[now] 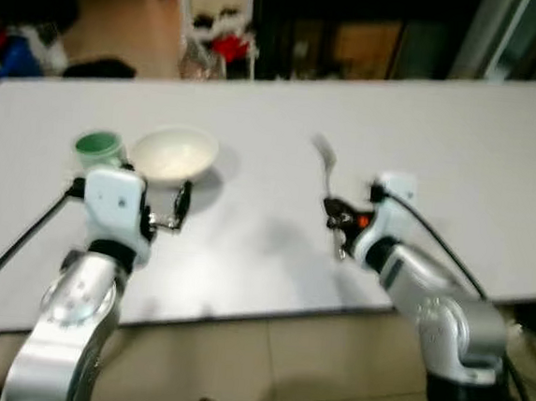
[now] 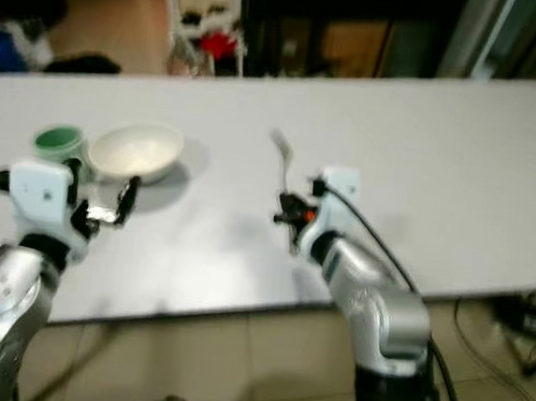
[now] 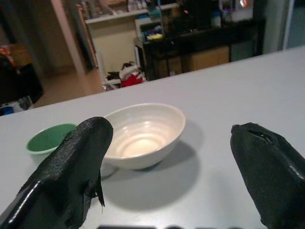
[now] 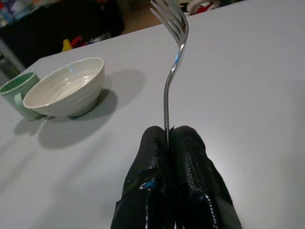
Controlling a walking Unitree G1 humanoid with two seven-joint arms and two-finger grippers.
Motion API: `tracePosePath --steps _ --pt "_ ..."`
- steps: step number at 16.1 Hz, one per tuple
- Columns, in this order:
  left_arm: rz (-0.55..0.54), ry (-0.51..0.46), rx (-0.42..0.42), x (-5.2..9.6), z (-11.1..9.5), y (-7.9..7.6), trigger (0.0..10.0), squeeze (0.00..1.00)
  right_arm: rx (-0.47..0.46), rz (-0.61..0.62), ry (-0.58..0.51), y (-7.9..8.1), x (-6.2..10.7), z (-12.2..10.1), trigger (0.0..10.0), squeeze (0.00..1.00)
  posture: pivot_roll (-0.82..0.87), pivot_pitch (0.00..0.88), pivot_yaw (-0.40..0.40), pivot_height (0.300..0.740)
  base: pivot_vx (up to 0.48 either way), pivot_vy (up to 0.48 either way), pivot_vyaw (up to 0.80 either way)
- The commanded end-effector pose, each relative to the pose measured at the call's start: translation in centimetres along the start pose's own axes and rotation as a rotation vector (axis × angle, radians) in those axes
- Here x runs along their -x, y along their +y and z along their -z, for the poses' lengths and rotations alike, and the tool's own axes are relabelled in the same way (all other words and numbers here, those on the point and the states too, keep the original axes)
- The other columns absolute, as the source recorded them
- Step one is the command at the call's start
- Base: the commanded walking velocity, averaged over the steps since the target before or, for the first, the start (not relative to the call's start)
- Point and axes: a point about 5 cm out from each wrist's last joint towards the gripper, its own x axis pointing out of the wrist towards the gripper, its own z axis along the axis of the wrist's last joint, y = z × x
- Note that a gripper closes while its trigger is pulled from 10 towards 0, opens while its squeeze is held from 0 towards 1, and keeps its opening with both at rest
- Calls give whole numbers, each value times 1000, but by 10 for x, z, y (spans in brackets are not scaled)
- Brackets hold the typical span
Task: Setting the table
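Pinching fork (image 4: 172,71) by its handle, right gripper (image 4: 167,143) holds it above table (image 1: 459,161), tines aimed fwd; bowl (image 1: 174,153) sits to robot's left, nearer spread-open left gripper (image 1: 175,209).

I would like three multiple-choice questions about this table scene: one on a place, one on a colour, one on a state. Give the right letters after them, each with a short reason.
1. Where is the bowl in relation to the cup?
A. on the cup's right, close beside it
B. on the floor
C. at the table's far right end

2. What colour is the cup?
A. red
B. green
C. black

3. What is the right gripper doing?
A. open over the bowl
B. shut on a fork
C. shut on the cup

Answers: 1 A, the bowl sits just right of the cup on the table. 2 B, it is pale green. 3 B, its fingers pinch the fork's handle, tines up; the left gripper is open.
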Motion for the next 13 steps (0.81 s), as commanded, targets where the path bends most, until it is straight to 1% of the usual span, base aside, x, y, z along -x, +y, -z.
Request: tracePosePath --steps 1,5,6,7,8,9,11,12,13 --pt "-12 -15 -20 -1 -4 4 10000 0 10 -48 -25 8 0 -7 10000 0 -62 0 47 740 0 465 0" --pt "-15 -6 -19 3 -2 4 10000 0 27 -45 -21 6 2 -7 10000 0 -60 0 46 740 0 466 0" --pt "-18 -3 -14 4 -2 4 10000 0 29 -45 -16 6 2 -6 10000 0 -59 0 42 740 0 296 0" --pt "-17 -1 -22 5 -1 3 10000 0 31 -45 -14 6 3 -6 10000 0 -59 0 42 740 0 0 0" --pt "-10 2 -57 6 -1 2 10000 0 37 -44 -14 5 3 -6 10000 0 -59 0 42 740 0 0 0" --pt "-25 3 -55 4 -1 0 10000 0 50 -43 -17 5 3 -6 10000 0 -59 0 38 740 0 -439 0" --pt "-26 -3 -54 2 -2 -2 10000 0 48 -40 -18 3 3 -7 10000 0 -59 0 38 740 0 -480 0" --pt "-27 -7 -20 2 -3 -3 10000 0 44 -37 -15 2 3 -8 10000 0 -59 0 38 740 0 0 0" --pt "-22 -8 -14 2 -3 -4 10000 0 42 -31 -10 -1 2 -9 10000 0 -58 0 41 740 0 0 0"
